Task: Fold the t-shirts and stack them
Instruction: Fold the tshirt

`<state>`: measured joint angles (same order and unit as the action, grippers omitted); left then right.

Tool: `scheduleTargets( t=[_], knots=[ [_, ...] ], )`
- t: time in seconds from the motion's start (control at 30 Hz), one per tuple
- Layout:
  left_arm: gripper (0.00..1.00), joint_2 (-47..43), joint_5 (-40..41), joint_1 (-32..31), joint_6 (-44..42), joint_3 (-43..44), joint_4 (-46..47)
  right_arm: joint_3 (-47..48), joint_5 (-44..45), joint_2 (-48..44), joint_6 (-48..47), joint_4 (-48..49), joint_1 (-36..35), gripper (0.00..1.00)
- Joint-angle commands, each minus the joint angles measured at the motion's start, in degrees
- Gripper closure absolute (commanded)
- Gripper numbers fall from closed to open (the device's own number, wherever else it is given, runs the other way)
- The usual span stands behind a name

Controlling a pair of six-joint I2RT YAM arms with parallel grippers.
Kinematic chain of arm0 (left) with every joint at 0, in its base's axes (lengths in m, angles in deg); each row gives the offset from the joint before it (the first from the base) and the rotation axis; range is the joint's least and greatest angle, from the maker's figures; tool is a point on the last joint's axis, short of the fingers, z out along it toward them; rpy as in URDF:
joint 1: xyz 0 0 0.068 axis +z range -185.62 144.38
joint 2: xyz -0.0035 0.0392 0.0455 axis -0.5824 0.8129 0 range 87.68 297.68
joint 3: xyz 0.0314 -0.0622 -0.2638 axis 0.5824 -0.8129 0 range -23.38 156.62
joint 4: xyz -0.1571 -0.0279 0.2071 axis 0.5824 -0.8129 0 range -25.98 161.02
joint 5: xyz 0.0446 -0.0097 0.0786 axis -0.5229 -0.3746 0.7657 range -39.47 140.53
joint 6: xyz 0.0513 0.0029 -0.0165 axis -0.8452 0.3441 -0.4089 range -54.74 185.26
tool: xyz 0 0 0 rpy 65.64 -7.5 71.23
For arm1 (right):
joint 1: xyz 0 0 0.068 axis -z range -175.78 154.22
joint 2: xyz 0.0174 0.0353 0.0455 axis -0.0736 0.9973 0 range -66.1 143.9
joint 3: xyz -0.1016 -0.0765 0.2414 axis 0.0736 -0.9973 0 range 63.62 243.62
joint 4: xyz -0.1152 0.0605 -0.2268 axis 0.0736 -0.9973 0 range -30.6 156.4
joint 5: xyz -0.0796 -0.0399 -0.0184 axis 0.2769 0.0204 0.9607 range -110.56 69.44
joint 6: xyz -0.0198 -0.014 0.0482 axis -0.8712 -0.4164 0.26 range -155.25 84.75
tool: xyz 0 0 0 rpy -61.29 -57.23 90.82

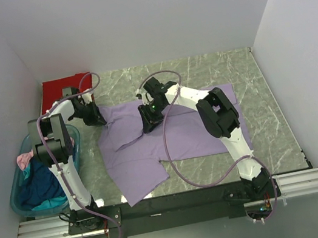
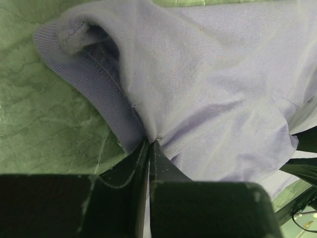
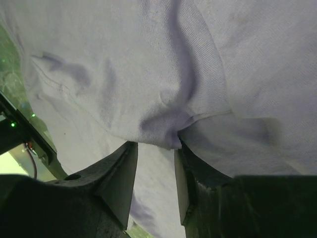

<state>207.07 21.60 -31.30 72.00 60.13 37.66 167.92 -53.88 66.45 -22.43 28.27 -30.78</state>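
Top view, shirt: I see the light purple short-sleeved cloth t-shirt point(image 1: 137, 172) lying rumpled on the green marbled counter point(image 1: 272, 130), between and ahead of the two arms.
Top view, left tool: the left tool point(image 1: 98, 118) is down at the shirt's far-left corner.
Top view, right tool: the right tool point(image 1: 149, 124) is on the cloth near its far middle, to the right of the left one.
Top view, around: a flat red t-shirt point(image 1: 58, 87) lies in the far-left corner. A translucent teal plastic tub point(image 1: 16, 202) stands at the left edge beside the left arm, with a pink t-shirt point(image 1: 24, 159) and a dark blue t-shirt point(image 1: 41, 186) inside.
Top view, in the way: the right arm and its pale purple hose loop point(image 1: 168, 148) cross over the purple shirt and hide part of it.
Left wrist, tool: the left tool point(image 2: 150, 141) is pressed together, pinching the purple shirt point(image 2: 208, 74) at the seam under its ribbed collar point(image 2: 99, 84).
Left wrist, around: bare counter point(image 2: 49, 124) shows on the left, and black hardware point(image 2: 302, 144) cuts in at the right edge.
Right wrist, tool: the right tool point(image 3: 154, 148) has its fingers point(image 3: 119, 168) partly apart with a pucker of purple shirt point(image 3: 223, 59) at their tips. I cannot tell whether it is gripped.
Right wrist, around: cloth fills the view, and a black bar with green lights point(image 3: 20, 129) sits at the left.
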Motion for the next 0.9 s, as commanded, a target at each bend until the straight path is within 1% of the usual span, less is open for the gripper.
scheduleTargets(
  t=[0.0,0.1,0.17,0.2,0.23,0.3,0.33,0.37,0.53,0.67,0.87],
  knots=[
    [0.92,1.81,2.03,-0.01,-0.68,0.78,1.28,-0.57,3.61,-1.24,1.42,2.18,-0.5,0.55],
    [0.92,1.98,1.86,0.08,-0.5,0.69,1.46,-0.06,4.14,-1.6,1.77,2.45,-0.59,0.55],
    [0.92,2.07,1.86,-0.01,-0.5,0.61,1.46,0.3,3.0,-1.24,1.86,2.53,-0.77,0.59],
    [0.92,2.07,1.94,-0.01,-0.59,0.61,1.46,0.56,2.56,-1.16,1.95,2.62,-0.77,0.62],
    [0.92,2.07,2.03,-0.01,-0.59,0.61,1.46,0.82,1.95,-0.98,1.95,2.45,-0.77,0.72],
    [0.92,2.25,2.38,-0.01,-0.59,0.78,1.37,0.65,0.8,-1.07,1.86,1.92,-0.77,0.82],
    [0.92,2.25,2.47,0.08,-0.5,0.78,1.29,0.3,0.54,-1.76,1.86,1.74,-0.85,0.95],
    [0.92,2.42,2.56,0.16,-0.59,0.87,1.28,-0.22,0.54,-2.29,1.42,1.66,-0.68,1.0],
    [0.93,2.77,3.7,0.6,-0.42,1.66,1.29,-3.74,0.1,-6.34,-0.6,0.34,-0.24,1.0],
    [0.94,2.86,4.4,0.69,-0.33,1.84,1.28,-3.65,0.45,-6.69,-1.57,-2.29,0.11,1.0],
    [0.92,3.21,5.46,0.78,-0.59,1.92,1.02,-4.27,0.71,-7.4,-2.1,-3.53,1.78,1.0]
  ],
)
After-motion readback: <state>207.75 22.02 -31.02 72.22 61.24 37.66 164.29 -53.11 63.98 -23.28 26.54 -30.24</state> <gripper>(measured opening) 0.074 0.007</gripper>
